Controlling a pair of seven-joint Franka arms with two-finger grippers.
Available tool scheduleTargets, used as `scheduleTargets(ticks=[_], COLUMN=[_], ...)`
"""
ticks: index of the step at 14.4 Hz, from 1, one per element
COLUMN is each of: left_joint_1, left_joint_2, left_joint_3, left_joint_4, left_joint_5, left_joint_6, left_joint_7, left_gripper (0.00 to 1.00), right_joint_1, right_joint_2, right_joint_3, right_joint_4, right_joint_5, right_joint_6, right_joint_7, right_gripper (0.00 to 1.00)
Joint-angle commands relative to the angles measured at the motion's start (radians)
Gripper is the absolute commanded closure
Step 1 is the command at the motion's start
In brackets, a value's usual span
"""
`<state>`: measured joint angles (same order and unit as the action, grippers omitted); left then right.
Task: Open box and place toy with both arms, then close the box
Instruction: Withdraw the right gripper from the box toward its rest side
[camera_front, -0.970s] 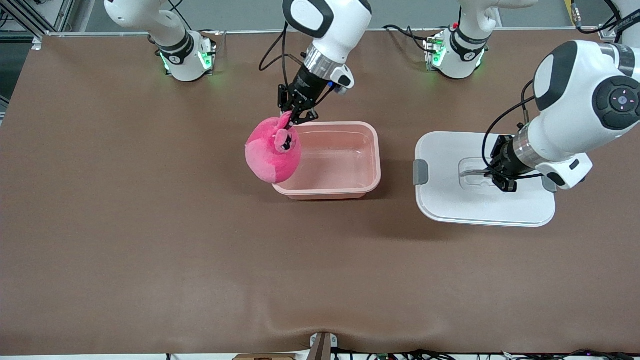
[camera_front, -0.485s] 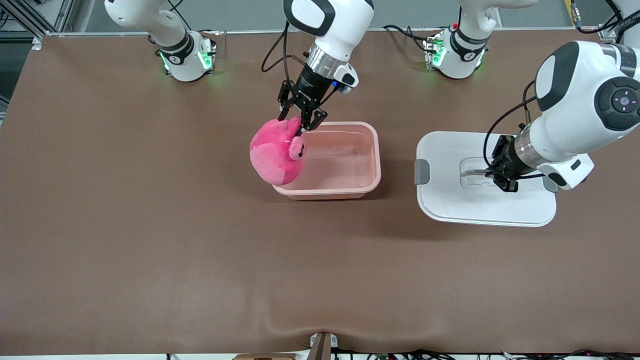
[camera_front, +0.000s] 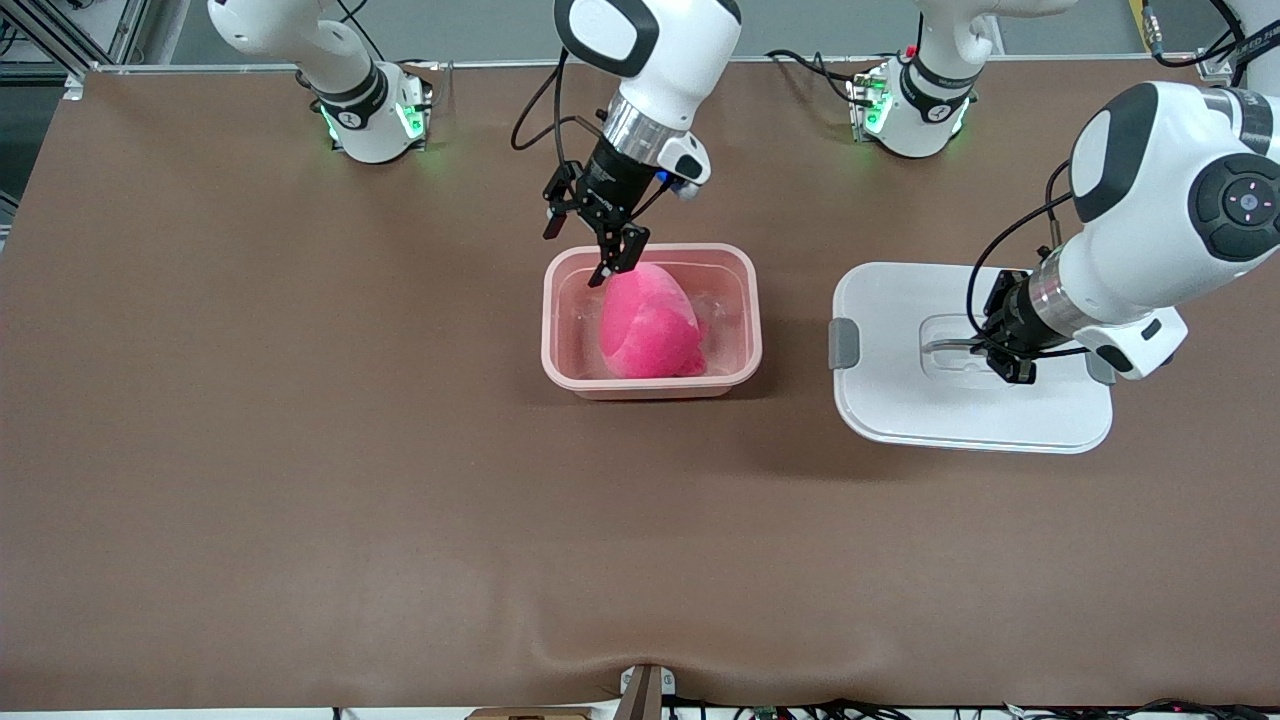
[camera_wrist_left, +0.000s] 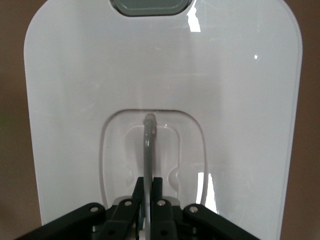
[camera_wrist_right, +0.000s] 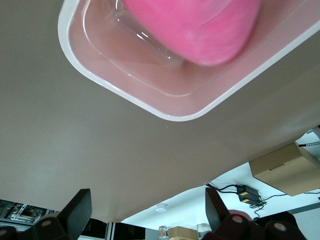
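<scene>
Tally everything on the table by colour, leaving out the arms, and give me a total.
Bright pink: 1, the toy lying in the tub.
Pale pink: 1, the tub of the box.
White with grey clips: 1, the lid, lying on the table toward the left arm's end, its handle in the left claw.
Total: 3.

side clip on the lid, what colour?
Grey. The side clip on the white lid shows best in the front view.
</scene>
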<state>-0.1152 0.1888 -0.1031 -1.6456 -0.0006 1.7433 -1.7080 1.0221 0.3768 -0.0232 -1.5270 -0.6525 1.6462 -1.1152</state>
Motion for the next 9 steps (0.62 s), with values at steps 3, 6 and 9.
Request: scheduleTargets(ticks=[3, 6, 9], left_joint_1=[0.011, 0.008, -0.001], left_joint_2=[-0.035, -0.034, -0.034], left_joint_3=[-0.01, -0.01, -0.013], left_joint_4=[-0.026, -0.026, -0.025], left_joint_5=[0.001, 0.001, -0.001], left_joint_6=[0.002, 0.002, 0.002], left_joint_7=[0.015, 0.01, -0.004], left_gripper=[1.0, 1.0, 1.0], right_joint_1=[-0.146, -0.299, -0.471], right_joint_2=[-0.038, -0.071, -0.096], right_joint_3=[0.012, 0.011, 0.011], right_joint_4=[0.011, 0.014, 0.013], right_joint_5=[0.126, 0.239, 0.384], right_joint_6=[-0.003, 0.013, 0.072], right_joint_7=[-0.005, 0.002, 0.021], right_gripper=[0.0, 0.0, 0.0])
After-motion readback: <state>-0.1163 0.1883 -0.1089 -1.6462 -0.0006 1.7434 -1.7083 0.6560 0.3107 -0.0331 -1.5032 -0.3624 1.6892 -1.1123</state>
